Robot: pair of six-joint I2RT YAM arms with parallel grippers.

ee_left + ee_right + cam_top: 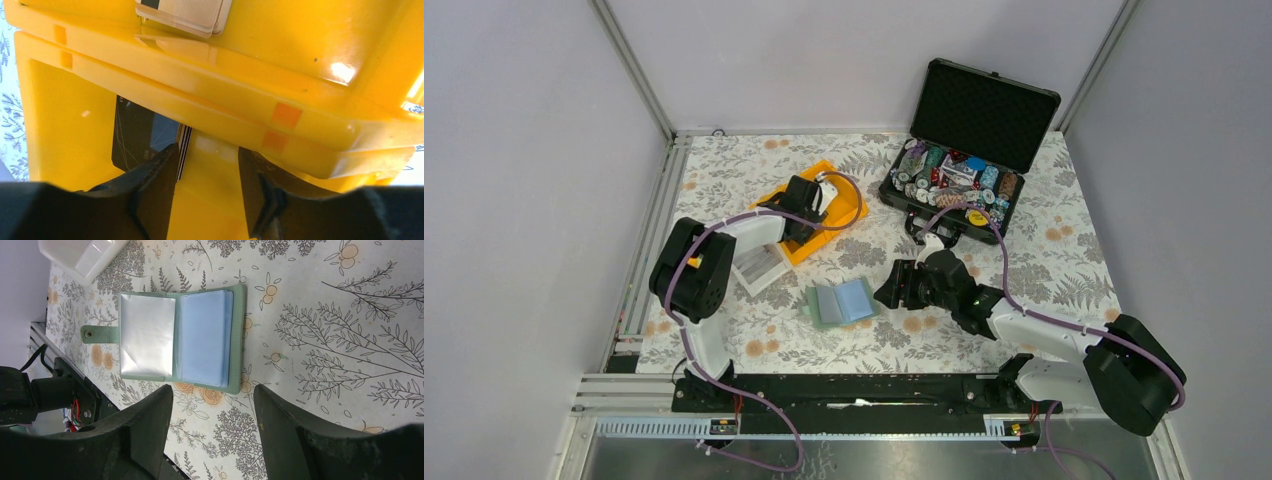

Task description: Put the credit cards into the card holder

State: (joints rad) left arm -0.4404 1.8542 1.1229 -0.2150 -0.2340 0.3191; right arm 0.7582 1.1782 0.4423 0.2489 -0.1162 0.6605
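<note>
The sage-green card holder [237, 330] lies open on the floral table, with a silvery pocket on one page and pale blue pockets on the other; it also shows in the top view [842, 302]. My right gripper [212, 389] hovers open just beside its edge, holding nothing. My left gripper [207, 150] is down inside the yellow bin [65, 125]. A stack of black credit cards [142, 132] sits against the inner side of its left finger [155, 172]. The jaws stand apart with bare yellow plastic between them. More tan credit cards [187, 12] lie further in.
A white bin [759, 265] sits beside the yellow bin [852, 205], to the left of the holder. An open black case [969, 150] full of poker chips stands at the back right. The holder's strap [97, 333] sticks out sideways. Frame rails run along the table's left and near edges.
</note>
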